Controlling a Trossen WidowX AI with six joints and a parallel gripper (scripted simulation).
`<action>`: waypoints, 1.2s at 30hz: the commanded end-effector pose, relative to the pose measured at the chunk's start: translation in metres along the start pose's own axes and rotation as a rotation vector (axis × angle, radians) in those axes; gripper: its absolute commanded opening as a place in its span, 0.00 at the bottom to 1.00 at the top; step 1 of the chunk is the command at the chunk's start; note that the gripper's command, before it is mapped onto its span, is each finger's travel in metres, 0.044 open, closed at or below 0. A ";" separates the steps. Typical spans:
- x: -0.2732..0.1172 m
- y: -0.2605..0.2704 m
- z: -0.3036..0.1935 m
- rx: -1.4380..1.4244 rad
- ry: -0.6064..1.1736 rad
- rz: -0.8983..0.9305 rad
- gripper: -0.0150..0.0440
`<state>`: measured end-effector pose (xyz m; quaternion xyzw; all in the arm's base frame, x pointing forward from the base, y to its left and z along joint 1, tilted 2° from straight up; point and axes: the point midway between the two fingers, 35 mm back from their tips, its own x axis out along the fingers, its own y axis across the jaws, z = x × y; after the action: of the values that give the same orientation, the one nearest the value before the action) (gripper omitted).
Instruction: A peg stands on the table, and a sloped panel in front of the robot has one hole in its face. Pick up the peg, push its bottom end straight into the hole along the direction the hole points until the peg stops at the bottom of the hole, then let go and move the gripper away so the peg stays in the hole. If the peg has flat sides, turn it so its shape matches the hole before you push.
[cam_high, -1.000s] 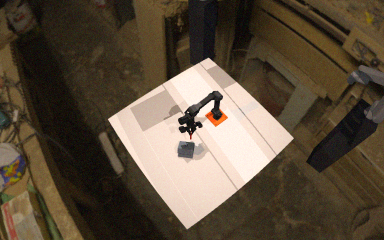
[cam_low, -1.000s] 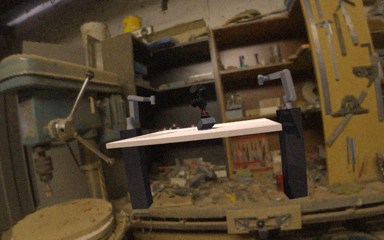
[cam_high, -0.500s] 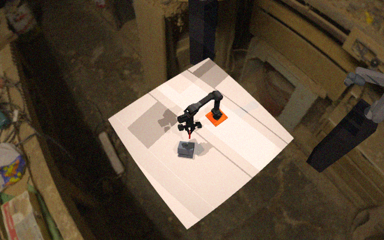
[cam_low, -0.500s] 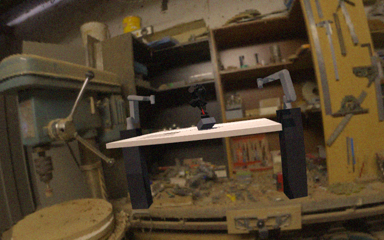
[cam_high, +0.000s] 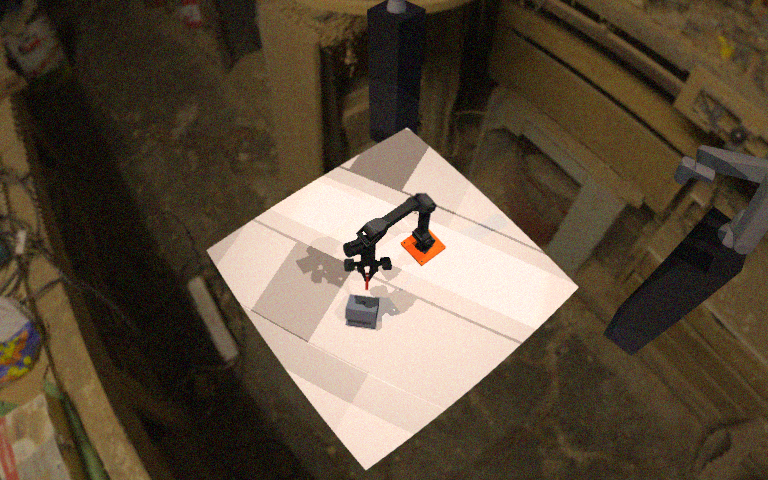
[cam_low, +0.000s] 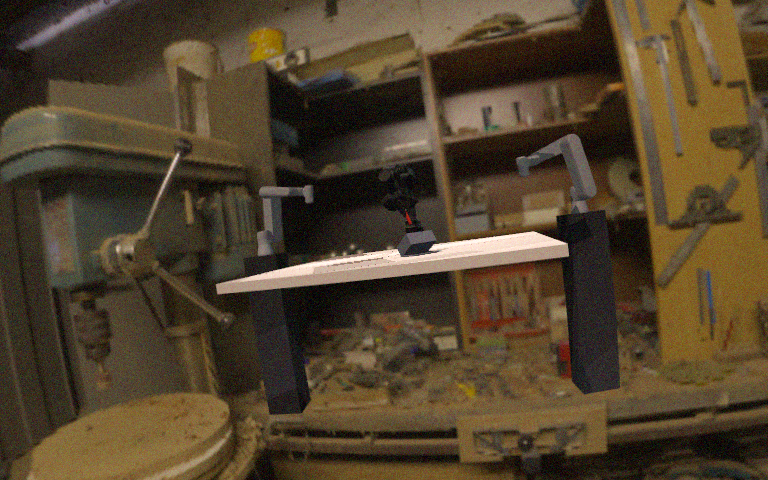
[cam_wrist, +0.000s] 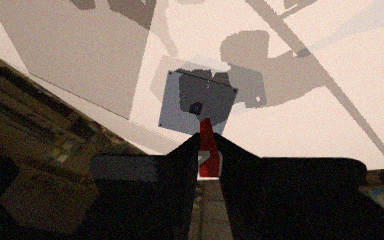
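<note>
The red peg (cam_high: 367, 282) (cam_low: 408, 217) (cam_wrist: 209, 150) is held between the fingers of my gripper (cam_high: 367, 276) (cam_wrist: 206, 137), which is shut on it. The peg's lower end sticks out past the fingertips, clear of the panel. The grey-blue sloped panel block (cam_high: 362, 313) (cam_low: 417, 243) (cam_wrist: 172, 107) stands on the table just beyond and below the peg. Its hole (cam_wrist: 195, 108) shows as a small dark spot in the wrist view, a little up and left of the peg's far end. Shadow covers much of the face around the hole. The peg's cross-section is too small to tell.
The pale table (cam_high: 430, 362) (cam_low: 351, 273) carries the arm's orange base plate (cam_high: 437, 247) behind the gripper. Dark pillars (cam_high: 396, 73) (cam_low: 591, 316) with grey arms stand beyond the table's edges. Patches of shadow lie across the table.
</note>
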<state>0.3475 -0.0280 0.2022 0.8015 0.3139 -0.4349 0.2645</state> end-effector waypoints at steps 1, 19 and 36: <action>0.006 0.001 0.001 0.038 0.005 -0.003 0.25; 0.031 0.009 0.004 0.193 0.031 0.015 0.25; 0.044 0.012 0.006 0.275 0.046 0.021 0.25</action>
<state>0.3725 -0.0285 0.1661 0.8432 0.2488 -0.4505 0.1556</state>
